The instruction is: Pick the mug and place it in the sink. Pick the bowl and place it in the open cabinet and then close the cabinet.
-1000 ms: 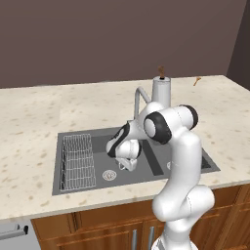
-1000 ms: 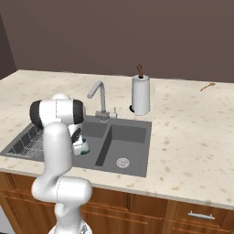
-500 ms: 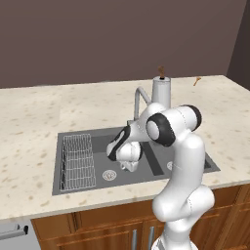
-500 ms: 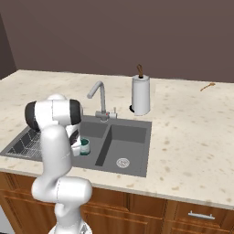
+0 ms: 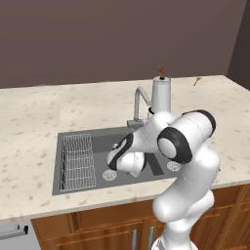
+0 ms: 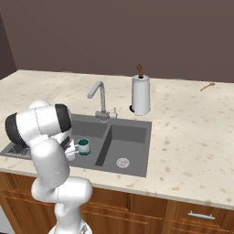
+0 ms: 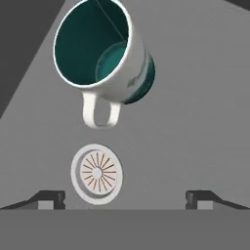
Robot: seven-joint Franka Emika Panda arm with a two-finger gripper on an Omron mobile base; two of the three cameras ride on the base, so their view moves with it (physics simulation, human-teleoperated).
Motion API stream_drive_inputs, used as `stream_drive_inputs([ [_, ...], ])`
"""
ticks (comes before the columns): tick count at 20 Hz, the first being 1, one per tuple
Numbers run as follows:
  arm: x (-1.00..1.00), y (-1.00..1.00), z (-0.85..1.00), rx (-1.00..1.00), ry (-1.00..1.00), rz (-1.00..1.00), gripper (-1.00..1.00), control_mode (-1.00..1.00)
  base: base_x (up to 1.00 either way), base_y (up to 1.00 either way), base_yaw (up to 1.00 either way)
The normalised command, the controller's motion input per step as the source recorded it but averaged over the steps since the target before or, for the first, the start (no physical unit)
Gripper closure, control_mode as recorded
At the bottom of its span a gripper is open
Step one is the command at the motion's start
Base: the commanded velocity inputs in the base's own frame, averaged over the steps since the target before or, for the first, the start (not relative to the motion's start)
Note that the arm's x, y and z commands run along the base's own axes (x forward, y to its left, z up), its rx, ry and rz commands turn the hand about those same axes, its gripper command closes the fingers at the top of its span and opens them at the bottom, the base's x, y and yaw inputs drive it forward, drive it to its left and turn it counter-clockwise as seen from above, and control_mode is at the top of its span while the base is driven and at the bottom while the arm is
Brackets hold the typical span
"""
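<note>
Hanging over the sink's left basin, the gripper has its jaws spread wide and holds nothing. Beyond its fingertips the mug sits on the basin floor, free of them (handle toward the camera, mouth showing its teal inside), just past the round drain. From the right base view it sits near the divider.
</note>
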Motion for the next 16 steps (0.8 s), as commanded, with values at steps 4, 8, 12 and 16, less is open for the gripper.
stream_drive_inputs([
  [4, -0.15, 0.00, 0.98, -0.03, 0.02, 0.00, -1.00, -1.00, 0.00, 0.00, 0.00],
  [8, -0.01, 0.00, 1.00, -0.03, 0.13, 0.00, -1.00, -1.00, 0.00, 0.00, 0.00],
  [12, 0.00, 0.00, 1.00, -0.05, 0.21, 0.00, -1.00, -1.00, 0.00, 0.00, 0.00],
  [16, -0.03, 0.00, 1.00, -0.05, 0.22, 0.00, -1.00, -1.00, 0.00, 0.00, 0.00],
])
